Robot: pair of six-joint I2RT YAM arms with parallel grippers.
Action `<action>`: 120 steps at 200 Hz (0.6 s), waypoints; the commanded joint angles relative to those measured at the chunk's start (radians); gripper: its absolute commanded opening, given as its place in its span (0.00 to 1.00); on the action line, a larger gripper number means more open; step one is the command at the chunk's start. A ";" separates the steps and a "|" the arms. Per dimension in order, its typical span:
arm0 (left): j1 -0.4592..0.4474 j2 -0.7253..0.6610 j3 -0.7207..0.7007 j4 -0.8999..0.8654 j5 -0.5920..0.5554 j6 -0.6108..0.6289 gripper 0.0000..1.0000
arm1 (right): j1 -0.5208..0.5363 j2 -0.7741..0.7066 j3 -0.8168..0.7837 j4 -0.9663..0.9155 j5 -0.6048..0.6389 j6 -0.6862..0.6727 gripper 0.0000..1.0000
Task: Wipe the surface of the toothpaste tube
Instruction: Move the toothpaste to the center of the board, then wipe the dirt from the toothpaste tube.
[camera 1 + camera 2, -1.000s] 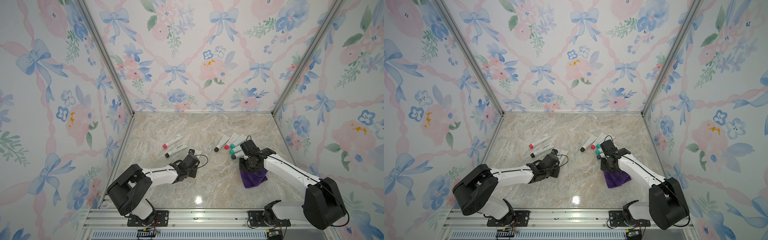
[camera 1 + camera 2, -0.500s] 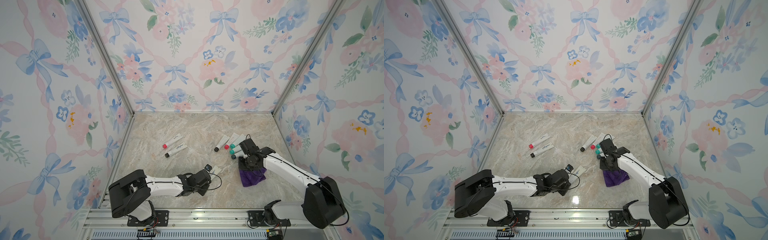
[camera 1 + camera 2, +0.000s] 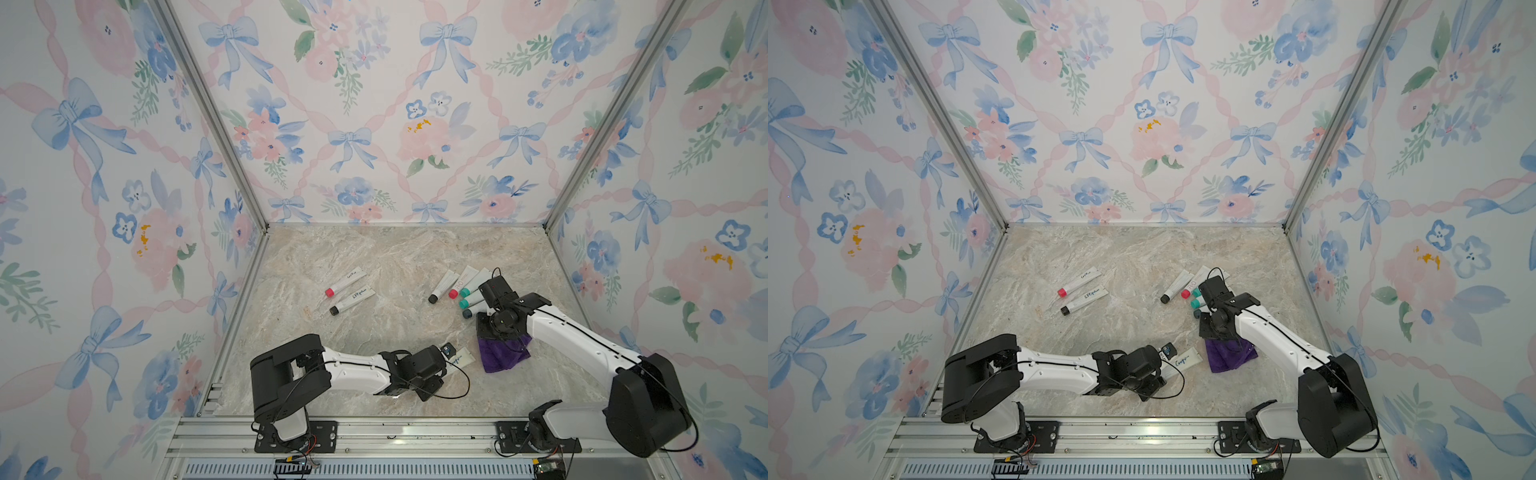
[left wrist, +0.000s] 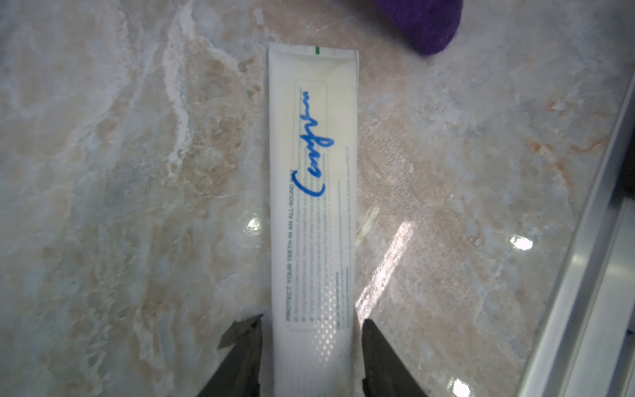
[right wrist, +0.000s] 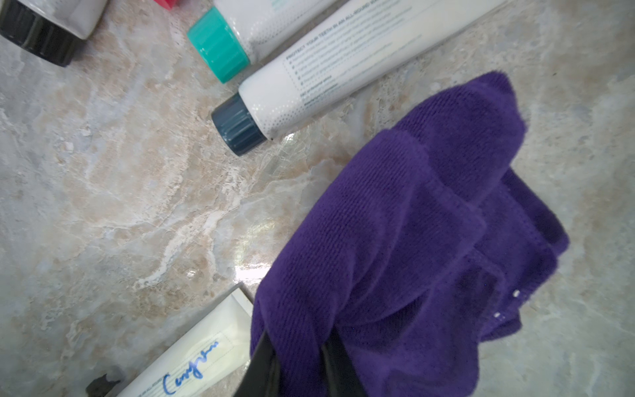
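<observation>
Left wrist, flat white toothpaste tube point(image 4: 311, 206) between parted left hand point(image 4: 311, 321), right hand point(image 5: 299, 347) pinching ribbed purple cloth point(image 5: 412, 223)

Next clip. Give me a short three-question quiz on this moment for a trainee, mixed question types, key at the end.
1. True or false: the right gripper is shut on the purple cloth.
2. The scribble on the toothpaste tube lying between the left gripper's open jaws is: A red, B blue, C green?
3. Fill in: the red-capped tube nearest the left wall lies beside a neighbouring tube with a ____ cap.
Key: 1 true; 2 B; 3 black.
</observation>
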 commanded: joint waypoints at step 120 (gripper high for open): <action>0.025 -0.044 -0.124 0.103 0.084 0.000 0.40 | 0.034 -0.052 -0.023 -0.050 -0.070 0.003 0.19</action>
